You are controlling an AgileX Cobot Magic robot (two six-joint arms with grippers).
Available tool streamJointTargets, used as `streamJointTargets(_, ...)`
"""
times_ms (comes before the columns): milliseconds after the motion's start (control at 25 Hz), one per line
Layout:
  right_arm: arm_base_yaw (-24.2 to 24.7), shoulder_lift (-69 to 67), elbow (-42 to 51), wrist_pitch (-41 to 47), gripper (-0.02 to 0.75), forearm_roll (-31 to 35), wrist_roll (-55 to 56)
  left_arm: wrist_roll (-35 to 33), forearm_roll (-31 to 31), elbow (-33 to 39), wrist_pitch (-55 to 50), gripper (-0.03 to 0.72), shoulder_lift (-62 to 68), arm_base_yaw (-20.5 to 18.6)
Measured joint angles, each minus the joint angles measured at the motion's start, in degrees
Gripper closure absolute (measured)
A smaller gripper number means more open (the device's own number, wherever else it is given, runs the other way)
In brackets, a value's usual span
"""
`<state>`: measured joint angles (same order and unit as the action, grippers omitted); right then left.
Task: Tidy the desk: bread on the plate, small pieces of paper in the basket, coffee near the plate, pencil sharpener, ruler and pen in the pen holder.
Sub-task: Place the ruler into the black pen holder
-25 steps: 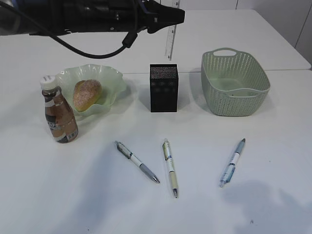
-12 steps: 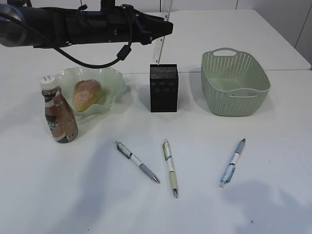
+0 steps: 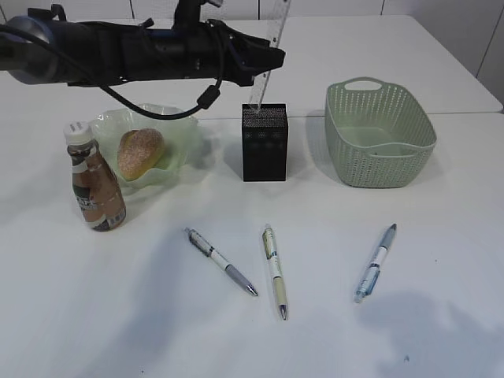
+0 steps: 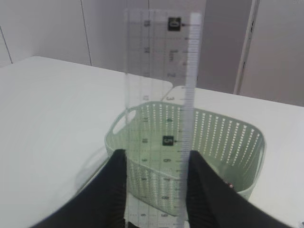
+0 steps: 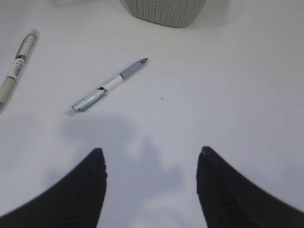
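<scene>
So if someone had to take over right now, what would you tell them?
Left gripper: shut on the ruler, held upright with its lower end at the top of the pen holder.
Right gripper: open, empty, above the desk near the blue pen.
Done: bread on the plate, coffee beside it.
Left: release the ruler into the holder, then the three pens. No paper scraps or sharpener in view.
</scene>
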<state>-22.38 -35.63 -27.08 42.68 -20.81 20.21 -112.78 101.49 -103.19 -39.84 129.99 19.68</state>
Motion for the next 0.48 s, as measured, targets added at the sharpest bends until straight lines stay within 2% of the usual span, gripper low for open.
streamJointTargets(160,0.0,0.0,0.0,0.0,0.260,0.0,0.0,-1.4,0.0,-1.7,2.0,0.458,1.7,1.5)
streamJointTargets(320,0.0,0.0,0.0,-0.1,0.260,0.0,0.0,-0.7,0.2,-5.5,2.1,0.458,4.4,1.8)
streamJointTargets(480,0.0,0.0,0.0,-0.1,0.260,0.0,0.0,-0.4,0.2,-6.0,4.1,0.458,5.2,1.8)
